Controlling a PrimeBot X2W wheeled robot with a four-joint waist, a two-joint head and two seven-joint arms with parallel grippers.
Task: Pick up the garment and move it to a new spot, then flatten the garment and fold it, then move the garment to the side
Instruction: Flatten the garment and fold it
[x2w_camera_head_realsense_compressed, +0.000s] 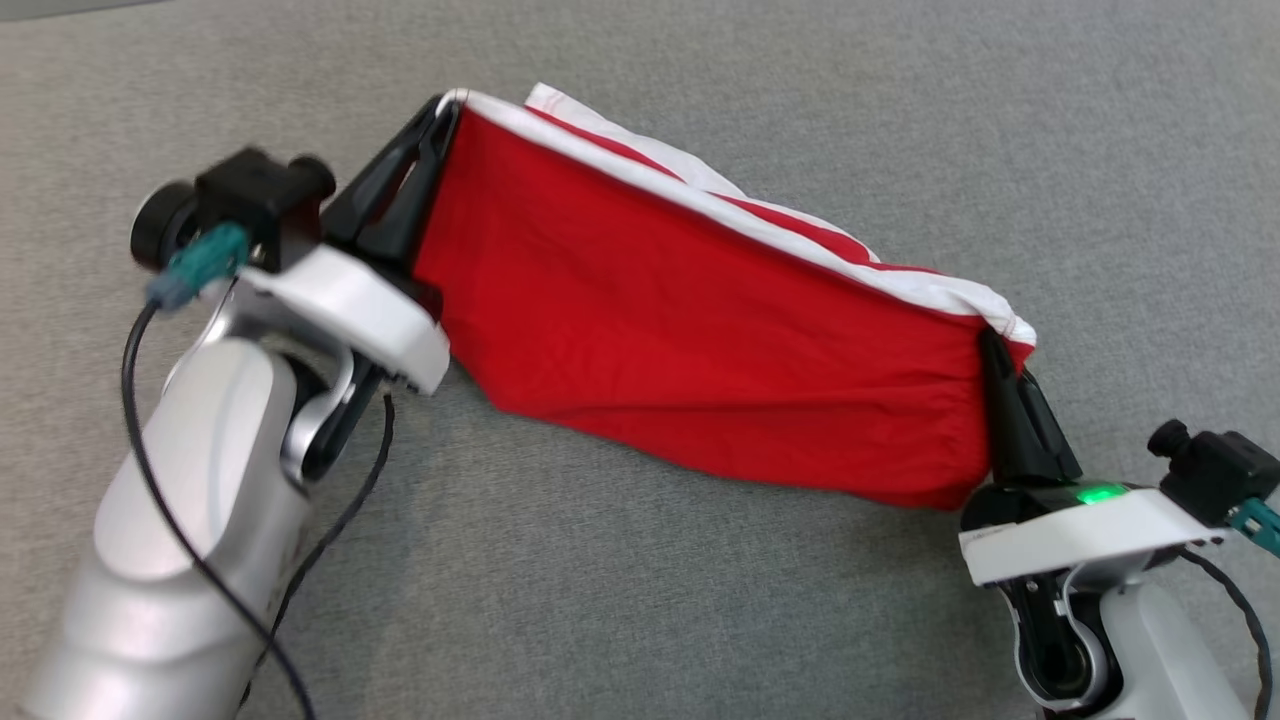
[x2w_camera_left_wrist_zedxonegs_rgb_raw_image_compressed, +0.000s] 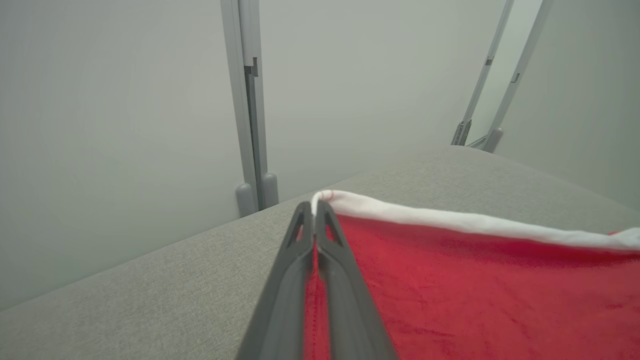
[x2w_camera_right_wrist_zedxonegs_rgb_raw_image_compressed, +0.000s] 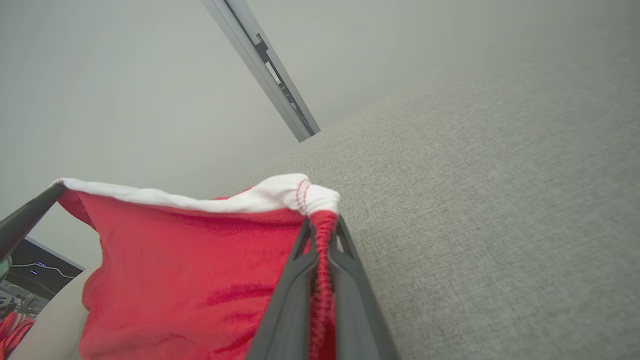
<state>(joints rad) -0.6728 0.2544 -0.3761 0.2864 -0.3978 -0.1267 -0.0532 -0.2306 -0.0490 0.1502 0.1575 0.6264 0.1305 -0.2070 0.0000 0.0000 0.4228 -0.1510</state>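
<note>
Above the grey worktop (x2w_camera_head_realsense_compressed: 620, 600), the red garment (x2w_camera_head_realsense_compressed: 700, 330) hangs stretched between the left tool (x2w_camera_head_realsense_compressed: 447, 108) and right tool (x2w_camera_head_realsense_compressed: 990, 342), each clamped on a white-banded corner. It is probably best lowered level and taut, loose edge first, so it lands flat.

One garment (x2w_camera_head_realsense_compressed: 700, 330), four fingers (x2w_camera_left_wrist_zedxonegs_rgb_raw_image_compressed: 290, 280)
</note>
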